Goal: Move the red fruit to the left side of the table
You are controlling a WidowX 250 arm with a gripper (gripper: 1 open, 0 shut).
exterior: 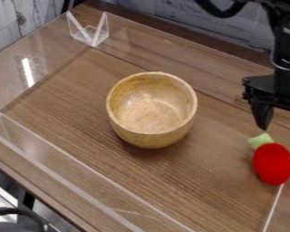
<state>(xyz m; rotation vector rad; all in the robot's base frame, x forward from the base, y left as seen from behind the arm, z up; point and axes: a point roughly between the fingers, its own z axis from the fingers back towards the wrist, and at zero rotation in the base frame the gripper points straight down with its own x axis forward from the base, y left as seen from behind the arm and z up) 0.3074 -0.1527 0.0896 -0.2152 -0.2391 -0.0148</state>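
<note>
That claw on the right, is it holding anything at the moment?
No. The claw hangs open above the red fruit, which lies on the table untouched.

Items on the table (62,109): one wooden bowl (151,109); one red fruit (274,162), right of the bowl; one gripper (267,116) above the fruit.

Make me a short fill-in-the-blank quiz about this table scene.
1. The red fruit lies to the ____ of the wooden bowl in the picture.
2. The claw holds ____.
3. The bowl contains ____.
4. The fruit's leafy top is ____ in colour.

Missing words: right; nothing; nothing; green
</note>
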